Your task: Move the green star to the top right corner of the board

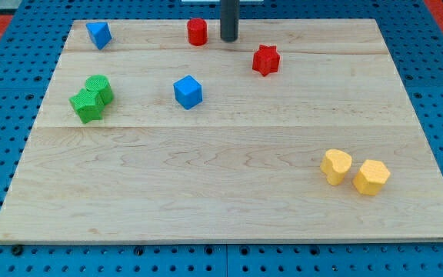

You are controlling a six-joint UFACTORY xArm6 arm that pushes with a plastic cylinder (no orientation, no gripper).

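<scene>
Two green blocks touch each other at the view's left side of the wooden board [229, 192]: an upper green block [99, 87] and a lower green block [88, 106]. I cannot tell which of them is the star. My tip [228, 38] rests near the board's top edge, just right of a red cylinder [197, 31] and up-left of a red star [265, 60]. It is far to the right of the green blocks and touches no block.
A blue cube [187, 91] sits left of the board's centre. A blue block [98, 34] lies near the top left corner. Two yellow blocks, a rounded yellow block [335, 165] and an angular yellow block [371, 177], sit side by side at the lower right.
</scene>
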